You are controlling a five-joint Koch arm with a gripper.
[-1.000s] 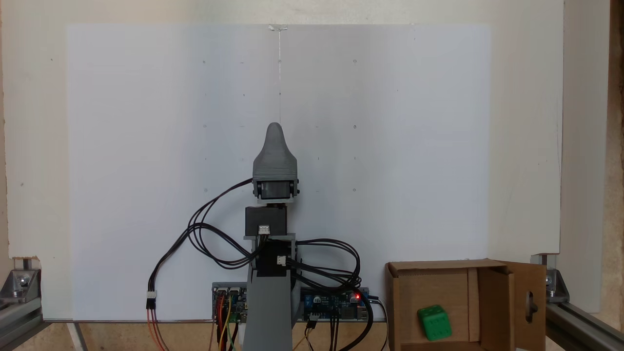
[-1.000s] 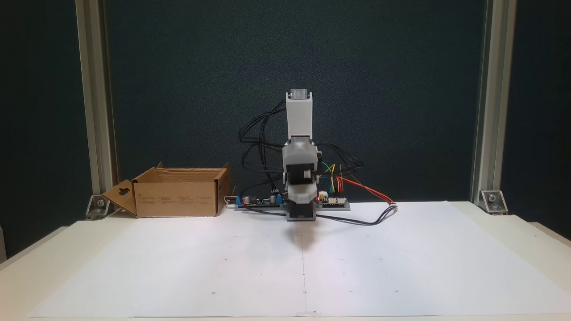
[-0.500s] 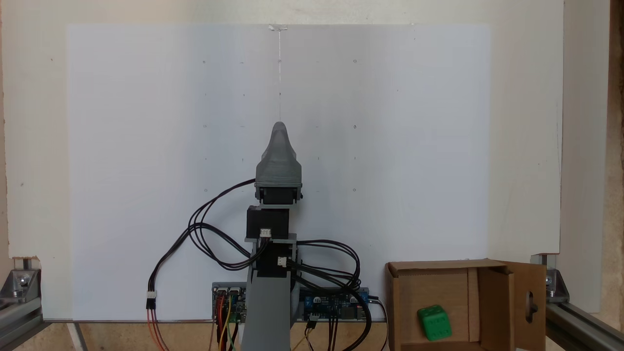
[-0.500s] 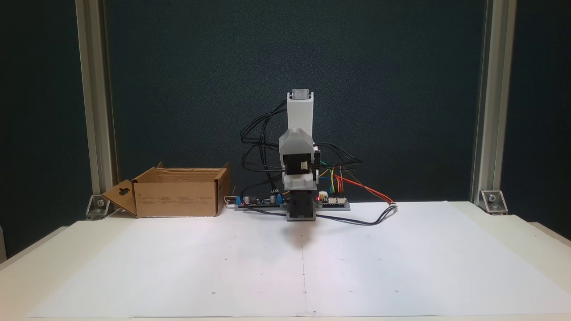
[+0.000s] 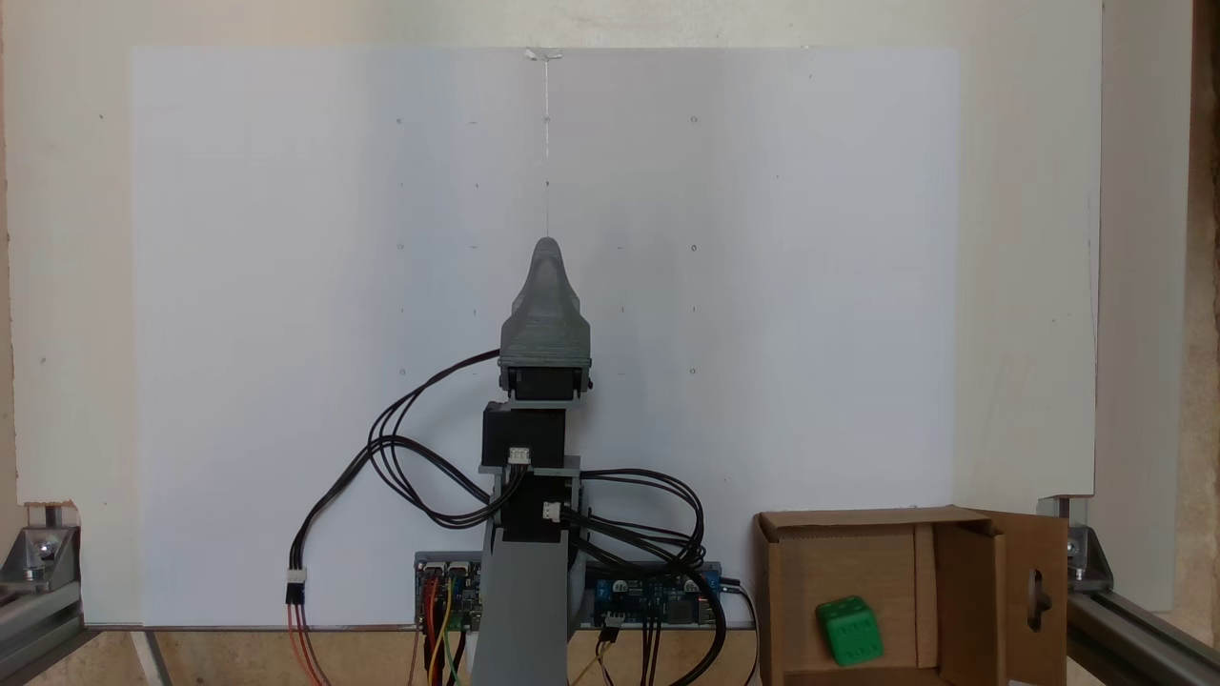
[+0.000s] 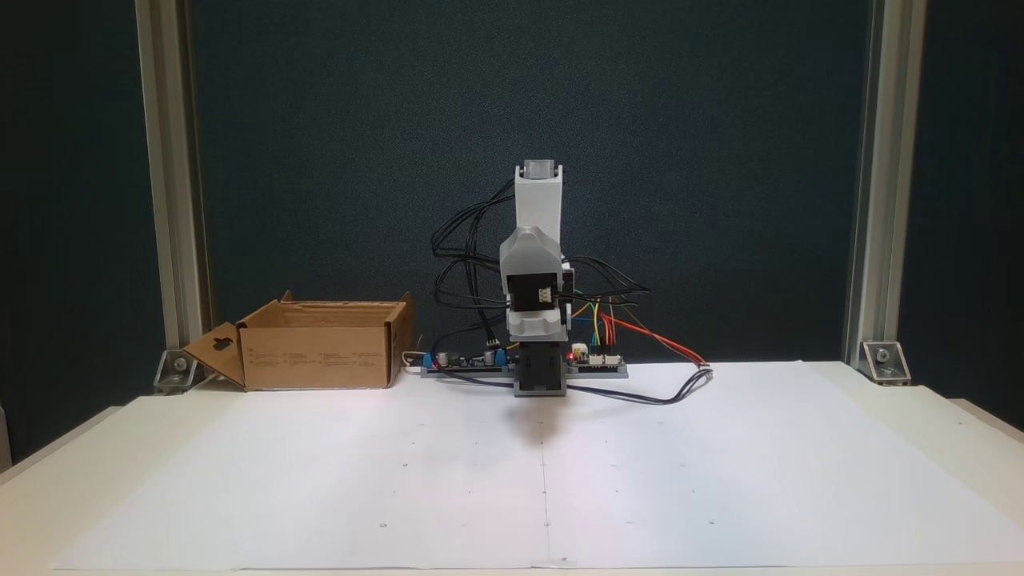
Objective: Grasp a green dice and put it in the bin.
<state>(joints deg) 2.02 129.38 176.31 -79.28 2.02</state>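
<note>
The green dice (image 5: 848,631) lies on the floor of the bin (image 5: 863,520), a brown cardboard box at the lower right of a fixed view. In the other fixed view the bin (image 6: 320,356) stands at the left beside the arm's base, its keyhole flap folded outward, and its wall hides the dice. My gripper (image 5: 545,252) is well away from the bin, held over the middle of the white sheet in line with the arm. It appears as a single grey tapered tip with nothing visibly in it. Head-on, the gripper (image 6: 538,324) hangs above the base, and its jaws cannot be told apart.
Black cables (image 5: 419,457) loop out from the arm, and circuit boards (image 6: 596,364) sit at its base. Aluminium frame posts (image 6: 872,184) stand at the table's back corners. White paper (image 5: 762,286) with small dots covers the table.
A second ago the gripper pointed lower; it tilted up slightly. Over the last half second nothing has moved. The dice stays in the bin.
</note>
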